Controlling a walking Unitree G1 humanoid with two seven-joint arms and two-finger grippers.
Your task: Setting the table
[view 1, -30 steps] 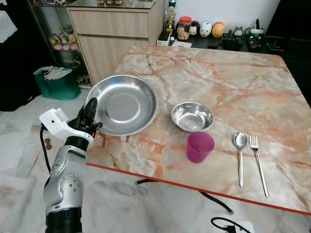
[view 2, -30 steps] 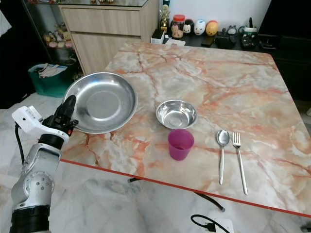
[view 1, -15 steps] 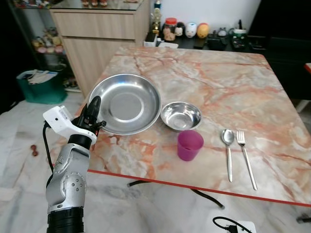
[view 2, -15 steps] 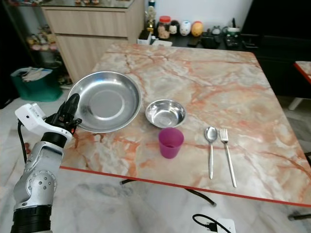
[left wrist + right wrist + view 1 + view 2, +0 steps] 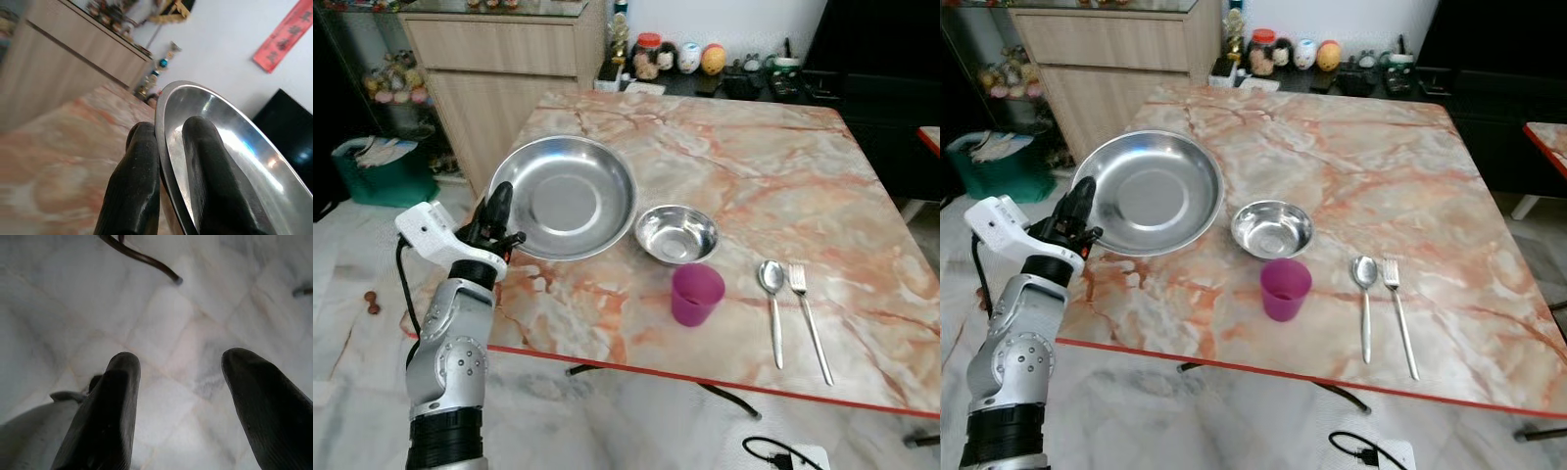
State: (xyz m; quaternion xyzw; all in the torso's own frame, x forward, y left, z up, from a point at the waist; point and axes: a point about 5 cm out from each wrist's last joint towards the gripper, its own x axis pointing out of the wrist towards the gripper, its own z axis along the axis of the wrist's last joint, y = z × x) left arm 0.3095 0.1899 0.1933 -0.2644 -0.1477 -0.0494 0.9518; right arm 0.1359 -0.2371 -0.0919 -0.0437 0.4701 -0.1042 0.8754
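A large steel plate [image 5: 566,196] is held up over the left part of the marble table [image 5: 783,166]. My left gripper [image 5: 495,211] is shut on the plate's left rim; in the left wrist view its black fingers [image 5: 137,181] pinch the rim of the plate [image 5: 230,142]. A small steel bowl [image 5: 676,233] sits to the plate's right. In front of the bowl stands a purple cup [image 5: 697,294]. Right of the cup lie a spoon [image 5: 773,305] and a fork [image 5: 808,315], side by side. My right gripper [image 5: 181,396] hangs open over the tiled floor.
A wooden cabinet [image 5: 509,69] stands behind the table's left corner, with a green bag [image 5: 377,168] on the floor beside it. Jars and figurines [image 5: 675,57] line a dark low shelf at the back. A cable [image 5: 773,452] lies on the floor under the table's front edge.
The camera has shifted, so the whole scene sits differently in the picture. The left gripper stays shut on the plate's rim; plate and arm appear slightly closer to the bowl.
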